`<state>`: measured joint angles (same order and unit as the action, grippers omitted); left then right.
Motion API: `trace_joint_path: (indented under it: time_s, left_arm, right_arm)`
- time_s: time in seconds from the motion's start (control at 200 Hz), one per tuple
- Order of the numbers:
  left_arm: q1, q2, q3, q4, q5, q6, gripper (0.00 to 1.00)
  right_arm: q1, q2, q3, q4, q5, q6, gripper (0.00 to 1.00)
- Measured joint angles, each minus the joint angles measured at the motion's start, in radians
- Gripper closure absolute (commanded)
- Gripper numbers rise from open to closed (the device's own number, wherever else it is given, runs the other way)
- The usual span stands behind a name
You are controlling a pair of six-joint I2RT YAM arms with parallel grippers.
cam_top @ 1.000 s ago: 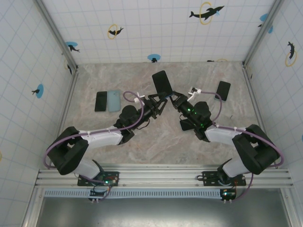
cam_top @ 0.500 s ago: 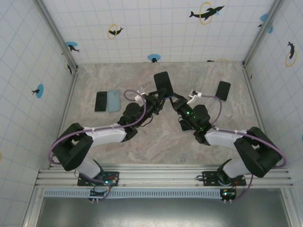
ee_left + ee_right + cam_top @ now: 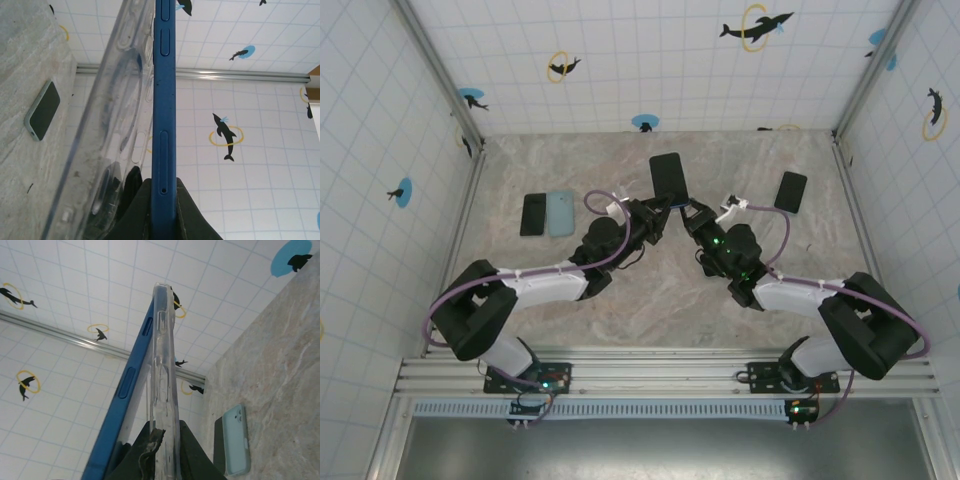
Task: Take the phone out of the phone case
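The marbled surface (image 3: pixel 650 290) sits well below the work, so the main hazard is a drop. The left arm (image 3: pixel 530 285) and right arm (image 3: pixel 790 290) meet above its middle and hold the phone (image 3: pixel 164 100) and the clear phone case (image 3: pixel 162 365) between them in mid-air, standing on edge.

The left end effector (image 3: pixel 164 210) is clenched on the blue phone's thin side. The right end effector (image 3: pixel 164 440) is clenched on the rim of the case. The near part of the case splays away from the phone, but the two converge at the far end. That far corner is hidden, so it may well be seated in the case.

If the arms pull apart against a seated corner, either narrow pinch could slide off its slick edge. The flexed case could also snap free and jerk the phone loose. The left fingers may be trapping the case lip too, which would stall the separation.

A fallen phone is less likely to strike the pale handset (image 3: pixel 560 212), its dark neighbour (image 3: pixel 533 213) or the dark handset on the right (image 3: pixel 791 190), all well apart.
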<state>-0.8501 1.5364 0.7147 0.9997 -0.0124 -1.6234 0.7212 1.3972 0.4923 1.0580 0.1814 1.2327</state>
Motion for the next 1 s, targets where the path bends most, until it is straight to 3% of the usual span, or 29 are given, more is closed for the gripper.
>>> trace_joint_path:
  time_s: [0.29,0.425,0.691,0.996]
  left_arm:
    - [-0.013,-0.121,-0.061,-0.059,0.013,0.006,0.96]
    - [0.007,-0.185,-0.11,-0.098,0.073,0.032,0.96]
    - [0.234,-0.305,-0.128,-0.33,0.251,0.224,0.96]
    - [0.485,-0.248,-0.182,-0.363,0.462,0.344,0.97]
  right_arm:
    - [-0.031,0.029,0.0,-0.092,0.115,-0.009,1.0]
    - [-0.05,0.064,0.0,-0.096,0.13,-0.006,1.0]
    - [-0.061,0.066,0.0,-0.109,0.136,-0.017,1.0]
    - [-0.057,0.066,0.0,-0.118,0.132,-0.022,1.0]
